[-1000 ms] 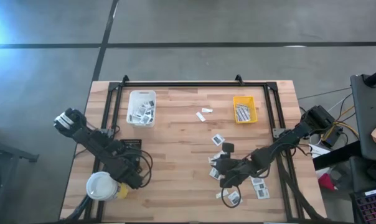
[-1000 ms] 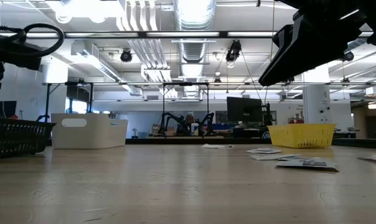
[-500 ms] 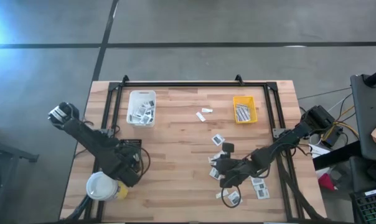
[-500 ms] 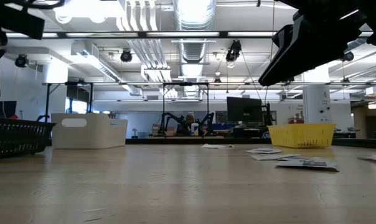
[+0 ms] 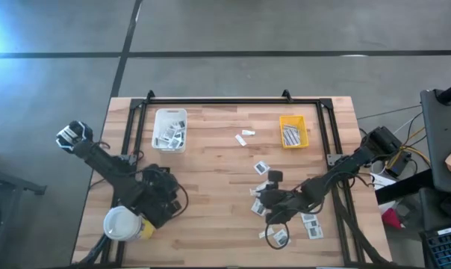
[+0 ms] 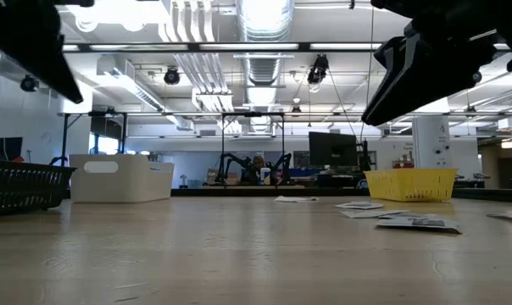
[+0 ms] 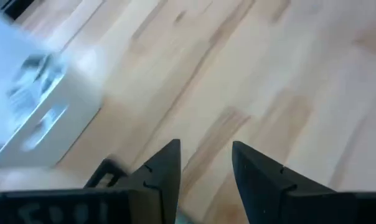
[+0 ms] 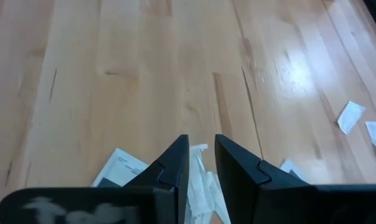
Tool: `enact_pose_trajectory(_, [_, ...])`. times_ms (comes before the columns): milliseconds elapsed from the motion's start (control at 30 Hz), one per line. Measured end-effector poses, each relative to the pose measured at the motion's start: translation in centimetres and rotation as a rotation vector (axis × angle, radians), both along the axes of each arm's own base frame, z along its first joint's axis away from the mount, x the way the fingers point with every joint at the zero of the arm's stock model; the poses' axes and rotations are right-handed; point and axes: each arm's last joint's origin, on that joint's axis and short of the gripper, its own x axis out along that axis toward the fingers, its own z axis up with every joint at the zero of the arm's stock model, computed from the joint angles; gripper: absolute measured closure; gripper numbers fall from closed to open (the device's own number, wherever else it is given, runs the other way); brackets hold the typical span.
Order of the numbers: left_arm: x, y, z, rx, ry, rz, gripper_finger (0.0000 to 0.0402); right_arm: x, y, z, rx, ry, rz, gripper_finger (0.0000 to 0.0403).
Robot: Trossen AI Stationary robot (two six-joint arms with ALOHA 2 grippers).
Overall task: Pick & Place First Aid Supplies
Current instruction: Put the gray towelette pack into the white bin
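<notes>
Right wrist view: claw over packet.

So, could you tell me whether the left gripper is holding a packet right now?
No, the left gripper is open with only bare wooden table showing between its fingers.

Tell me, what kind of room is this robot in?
Probably a robotics lab or workshop. The low view shows bare ceiling ducts, a monitor on a far bench, and what looks like more robot arms behind the wooden table.
</notes>
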Motion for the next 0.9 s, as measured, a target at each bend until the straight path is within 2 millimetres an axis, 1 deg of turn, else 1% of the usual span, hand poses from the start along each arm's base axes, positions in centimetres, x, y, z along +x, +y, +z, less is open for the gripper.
enact_pose_trajectory(233, [3.0,-0.2,0.8,0.012,-0.147,-0.142,0.0262,-0.2,-0.2,0.3,-0.013,0.021,0.0,0.0339])
enact_pose_trajectory(400, [5.0,0.1,1.6,0.046,-0.246,-0.23,0.0262,-0.4,-0.2,0.2,-0.023,0.035,-0.001,0.0339])
enact_pose_trajectory(467, [5.6,0.4,1.7,0.067,-0.284,-0.259,0.0262,-0.5,-0.3,0.2,-0.033,0.049,-0.001,0.0339])
enact_pose_trajectory(633, [6.9,1.2,0.8,0.097,-0.37,-0.294,0.0262,-0.7,-0.5,-0.2,-0.031,0.062,-0.023,0.0339])
enact_pose_trajectory(767, [7.9,1.8,-0.6,0.122,-0.42,-0.303,0.0262,-0.8,-0.8,-0.5,-0.009,0.06,-0.06,0.0339])
enact_pose_trajectory(900, [9.2,2.4,-1.8,0.092,-0.455,-0.339,0.0262,-0.7,-1.2,-0.6,-0.01,0.063,-0.075,0.0339])
